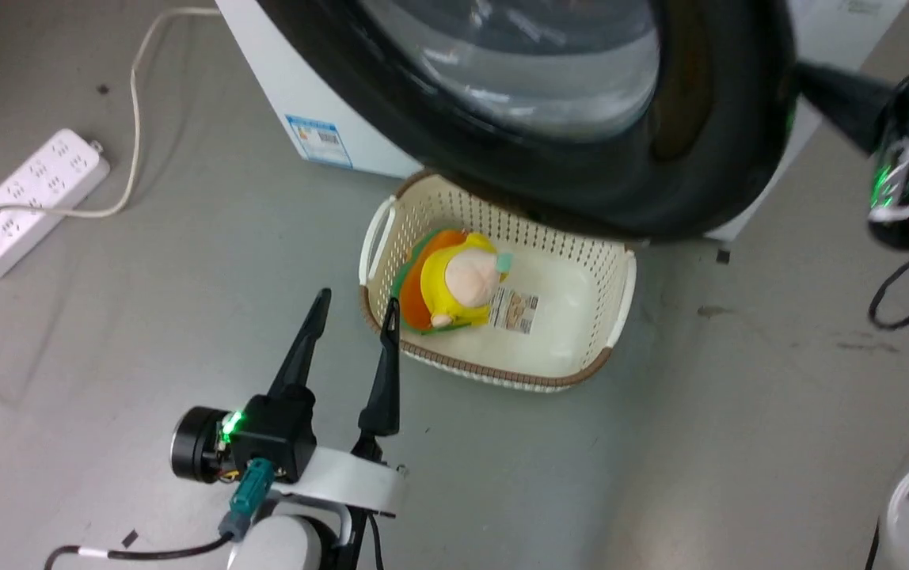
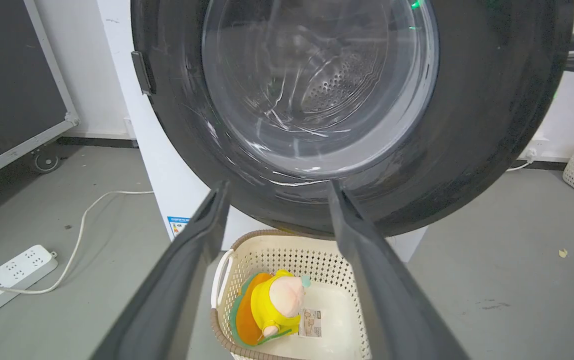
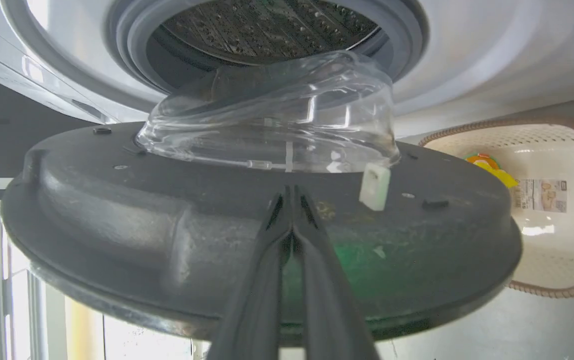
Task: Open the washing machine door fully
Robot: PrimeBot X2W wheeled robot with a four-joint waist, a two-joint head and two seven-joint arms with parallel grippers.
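The washing machine door [image 3: 167,220] is shown partly swung out from the machine front, with its bulging glass centre turned toward the grey-rimmed drum opening [image 3: 267,30] and its glossy outer face toward the robot. The right claw [image 3: 292,192] is seen pressed narrow, fingers together and nothing held, its tips set against the door's dark inner face just below the glass bowl and near a small white latch piece [image 3: 374,186]; firm contact cannot be confirmed. A slip is judged the chief hazard: two closed tips on a smooth, curved surface could slide up onto the glass or off the rim, and the door would be left half open. The left claw [image 1: 358,299] is held wide and empty, low in front of the door's outer face, where it could be struck if the door is swung further toward it. A cream basket [image 1: 494,378] holding a yellow plush toy [image 1: 462,285] stands on the floor beneath the door's lower edge; whether the edge passes above it cannot be told, so scraping or shoving is possible.
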